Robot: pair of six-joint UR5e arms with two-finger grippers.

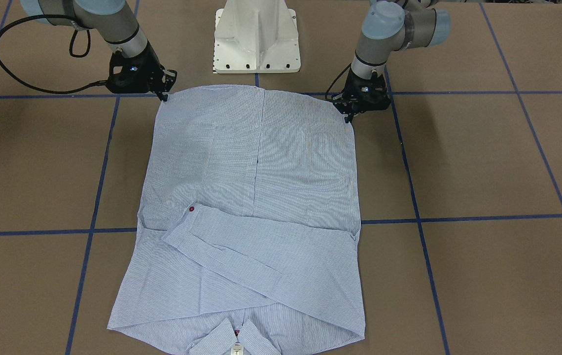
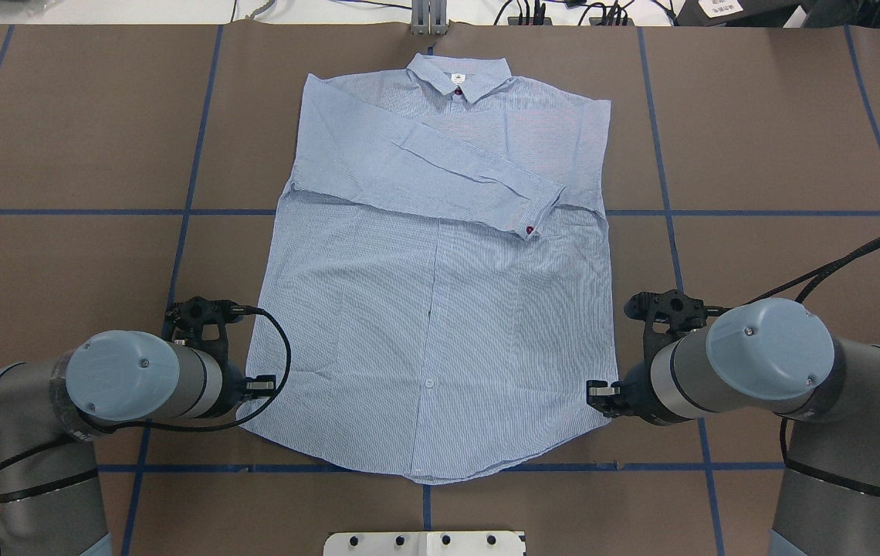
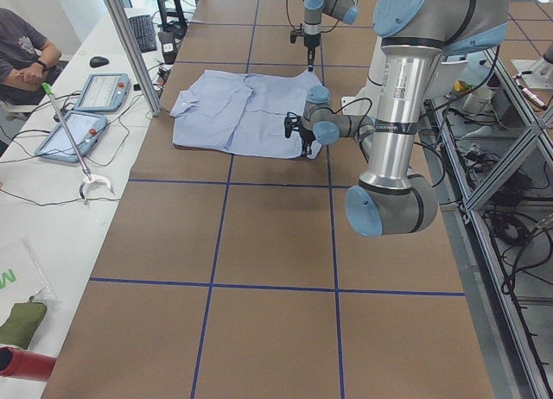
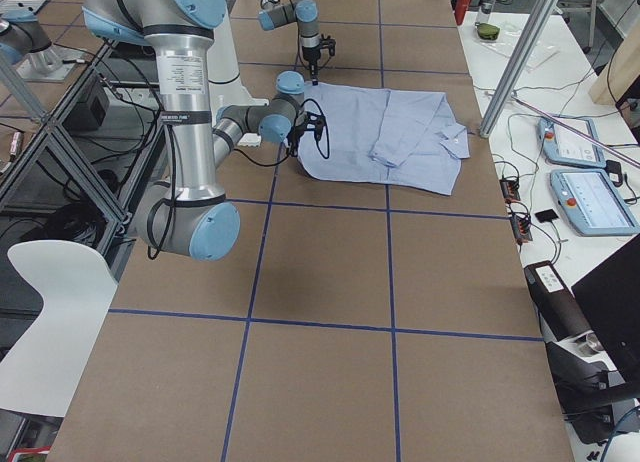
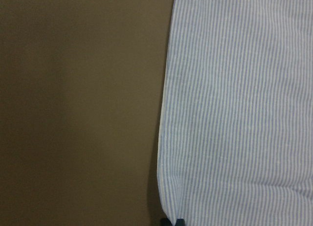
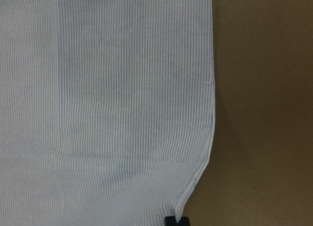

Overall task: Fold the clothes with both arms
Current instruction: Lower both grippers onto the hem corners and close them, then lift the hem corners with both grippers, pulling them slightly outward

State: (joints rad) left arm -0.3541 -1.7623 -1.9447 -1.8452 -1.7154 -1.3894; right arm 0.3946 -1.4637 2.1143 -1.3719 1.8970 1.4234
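Shirt, one, hem corners pinched by left claw and right claw.

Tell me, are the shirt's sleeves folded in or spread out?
Folded in. One sleeve lies across the chest of the shirt, its red-buttoned cuff resting on the body; none sticks out sideways.
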